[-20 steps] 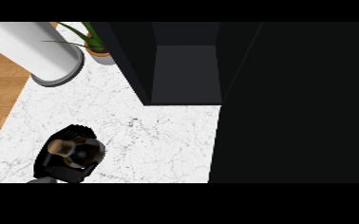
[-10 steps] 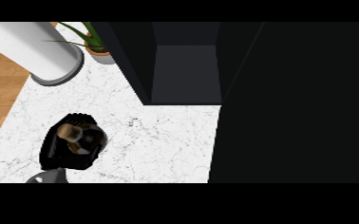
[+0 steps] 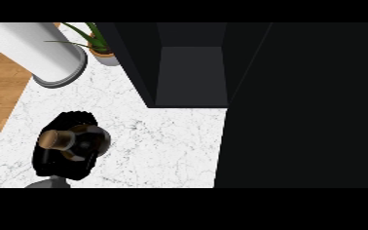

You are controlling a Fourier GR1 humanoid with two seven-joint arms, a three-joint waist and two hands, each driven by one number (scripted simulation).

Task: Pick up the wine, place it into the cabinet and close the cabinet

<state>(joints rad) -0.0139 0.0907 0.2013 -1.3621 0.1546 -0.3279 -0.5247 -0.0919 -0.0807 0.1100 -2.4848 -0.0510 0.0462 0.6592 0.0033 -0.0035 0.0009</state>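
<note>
The wine bottle (image 3: 59, 139) shows from above at the lower left of the head view, a brownish top over a dark round body. My left hand (image 3: 63, 164) is curled round it and hides most of it, with the grey forearm just entering at the lower edge. The dark cabinet (image 3: 191, 73) stands open at the top middle, up and to the right of the bottle, its inside grey and bare. Its door (image 3: 295, 107) fills the right side as a broad black surface. My right hand does not show.
A white cylinder (image 3: 45, 53) lies at the back left on the marble counter (image 3: 165, 146), with a small potted plant (image 3: 97, 44) beside it. Wooden floor (image 3: 10, 85) shows past the counter's left edge.
My left hand has carried the bottle a little farther up the counter, toward the cabinet. The cabinet and its door have not moved.
</note>
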